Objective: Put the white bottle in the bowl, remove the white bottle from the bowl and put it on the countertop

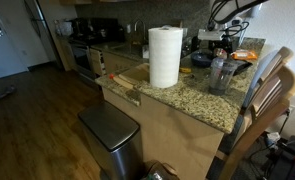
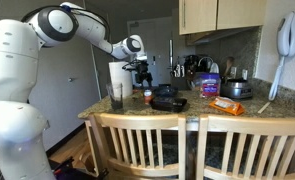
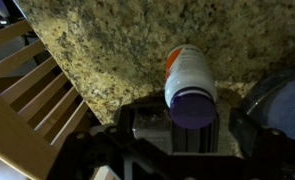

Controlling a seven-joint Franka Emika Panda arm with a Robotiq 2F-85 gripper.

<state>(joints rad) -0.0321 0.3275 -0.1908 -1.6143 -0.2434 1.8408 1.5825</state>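
1. Wrist view, far left: a wooden slatted chair [image 3: 27, 95] sits past the counter edge.
2. Upper centre: the countertop [image 3: 107, 50], speckled beige-brown granite, fills most of the view.
3. Centre-right: the white bottle [image 3: 187, 72] is on the countertop, outside the bowl. It has an orange label band, and its dark cap faces the camera. Cannot tell from this angle whether it stands upright or is tilted.
4. Bottom centre: the gripper [image 3: 192, 135] is directly over the bottle's cap end. Its jaws are spread wide to either side and are not clamped on the bottle. Nothing is held.
5. Right edge: the dark bowl [image 3: 283, 100] is near the bottle, with a strip of bare granite between them.
6. In an exterior view, left to right:
   - The white arm [image 2: 62, 25] reaches in from the left.
   - A clear tumbler [image 2: 116, 96] stands in front of a paper towel roll [image 2: 119, 72].
   - The gripper is low over the counter, next to the roll.
   - The bowl comes next, then a purple container [image 2: 209, 85].
   - An orange packet [image 2: 227, 104] lies on the granite.
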